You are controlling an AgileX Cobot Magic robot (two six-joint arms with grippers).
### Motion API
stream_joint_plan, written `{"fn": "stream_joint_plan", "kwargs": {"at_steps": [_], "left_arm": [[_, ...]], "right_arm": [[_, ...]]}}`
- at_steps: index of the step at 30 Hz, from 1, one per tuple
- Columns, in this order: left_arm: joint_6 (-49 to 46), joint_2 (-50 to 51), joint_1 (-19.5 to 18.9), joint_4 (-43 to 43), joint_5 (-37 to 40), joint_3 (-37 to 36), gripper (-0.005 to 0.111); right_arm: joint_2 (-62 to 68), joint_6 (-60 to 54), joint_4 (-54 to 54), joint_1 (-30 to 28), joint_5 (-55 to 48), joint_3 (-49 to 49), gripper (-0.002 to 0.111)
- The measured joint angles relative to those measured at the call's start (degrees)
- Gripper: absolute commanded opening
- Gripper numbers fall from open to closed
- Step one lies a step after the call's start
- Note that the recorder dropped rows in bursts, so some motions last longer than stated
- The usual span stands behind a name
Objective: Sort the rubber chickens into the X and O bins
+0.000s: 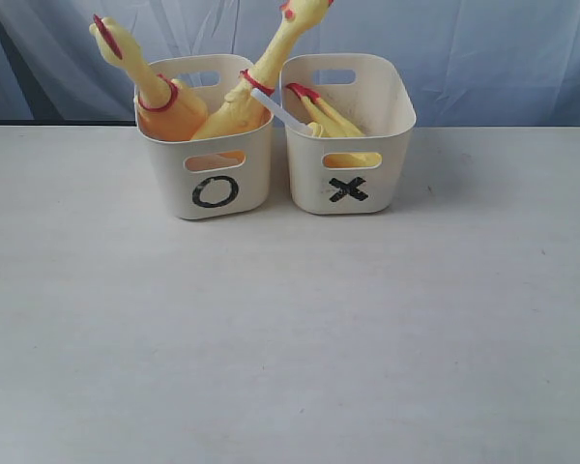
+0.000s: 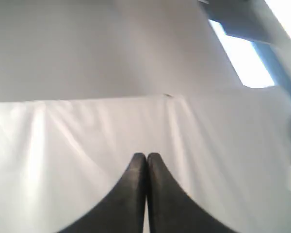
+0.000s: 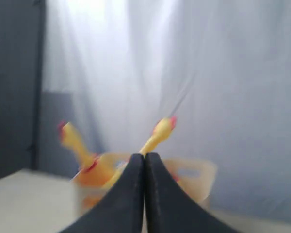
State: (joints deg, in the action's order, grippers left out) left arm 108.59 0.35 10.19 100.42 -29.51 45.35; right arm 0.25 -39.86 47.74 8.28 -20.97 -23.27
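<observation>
Cream plastic forms both bins, which stand side by side, nearly touching, in the upper centre of the exterior view on a pale table (image 1: 290, 338). O bin (image 1: 246, 188) — left of the pair, black O on its near wall — contains two rubber chickens. The first chicken (image 1: 159, 97) stands body-down and leans toward the upper left of the frame, head well above the rim. The second chicken (image 1: 261, 82) stands body-down at the right side of the same bin and leans toward the upper right, its neck crossing above the gap between the bins and its head reaching the top edge of the frame. X bin (image 1: 304, 188) — right of the pair, black X on its near wall — contains the third chicken (image 1: 336, 124), lying low inside with a red part near the bin's left rim. A pale blue curtain (image 1: 493, 58) hangs behind. Neither gripper appears in the exterior view. Left gripper (image 2: 146, 159): black fingers pressed together, nothing between them, white cloth (image 2: 87, 136) ahead. Right gripper (image 3: 145, 158): fingers likewise pressed together and empty, with the O bin's two chickens blurred beyond the tips.
</observation>
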Motion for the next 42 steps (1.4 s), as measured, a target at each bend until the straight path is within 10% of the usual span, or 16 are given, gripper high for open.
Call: {"fn": "stream_joint_plan", "kwargs": {"at_steps": [10, 19, 25, 28, 42], "left_arm": [[0.23, 0.00, 0.00, -0.11, 57.41, 0.00, 0.000], [0.23, 0.00, -1.44, -0.82, 44.09, -7.14, 0.000], [0.23, 0.10, -1.44, -58.41, 53.21, -9.27, 0.000], [0.28, 0.10, -1.44, -68.79, 55.08, -9.38, 0.000], [0.36, 0.10, -1.44, -81.42, 46.26, -23.42, 0.000]], "right_arm": [[-0.11, 0.00, -22.81, 0.00, 49.39, 0.00, 0.000], [-0.11, 0.00, -29.43, 0.00, 54.41, 0.00, 0.000], [-0.11, 0.00, -29.97, 0.00, 54.31, 0.00, 0.000], [-0.11, 0.00, -29.97, 0.00, 54.31, 0.00, 0.000], [-0.11, 0.00, -31.60, 0.00, 54.57, 1.12, 0.000]]}}
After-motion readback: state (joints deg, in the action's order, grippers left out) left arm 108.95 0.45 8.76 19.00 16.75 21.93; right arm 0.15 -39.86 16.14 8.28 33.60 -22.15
